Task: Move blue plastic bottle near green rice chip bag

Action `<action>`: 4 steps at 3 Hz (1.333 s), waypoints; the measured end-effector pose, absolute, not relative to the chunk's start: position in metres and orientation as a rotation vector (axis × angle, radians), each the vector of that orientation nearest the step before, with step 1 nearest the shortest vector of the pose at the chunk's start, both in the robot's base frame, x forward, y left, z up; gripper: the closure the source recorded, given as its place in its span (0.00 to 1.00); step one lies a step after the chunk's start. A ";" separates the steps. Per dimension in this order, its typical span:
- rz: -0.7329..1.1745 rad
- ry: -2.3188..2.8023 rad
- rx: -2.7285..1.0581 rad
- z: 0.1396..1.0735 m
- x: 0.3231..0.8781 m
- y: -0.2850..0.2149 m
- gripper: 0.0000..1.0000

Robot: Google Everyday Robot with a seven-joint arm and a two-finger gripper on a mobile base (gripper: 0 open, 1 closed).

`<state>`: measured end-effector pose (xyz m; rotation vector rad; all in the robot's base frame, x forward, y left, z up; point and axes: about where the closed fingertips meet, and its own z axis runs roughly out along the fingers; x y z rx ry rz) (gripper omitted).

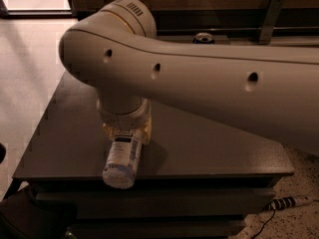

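Observation:
The blue plastic bottle [122, 158], clear with a white and pale blue label, lies on its side at the front edge of the dark table [214, 143], its near end at the edge. My gripper [127, 133] comes straight down from the big beige arm [199, 78], and its yellowish fingers [146, 132] are closed against both sides of the bottle's far end. The green rice chip bag is out of view, hidden behind the arm.
The top of a dark can [203, 37] shows behind the arm at the back of the table. A metal bracket [269, 14] stands at the back right. A power strip and cable [289, 201] lie on the floor at the right.

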<state>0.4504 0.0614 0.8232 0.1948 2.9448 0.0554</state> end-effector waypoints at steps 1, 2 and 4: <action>0.055 2.944 0.175 0.824 0.450 0.061 0.96; 0.060 2.936 0.147 0.826 0.457 0.061 1.00; 0.082 2.768 0.143 0.876 0.532 0.024 1.00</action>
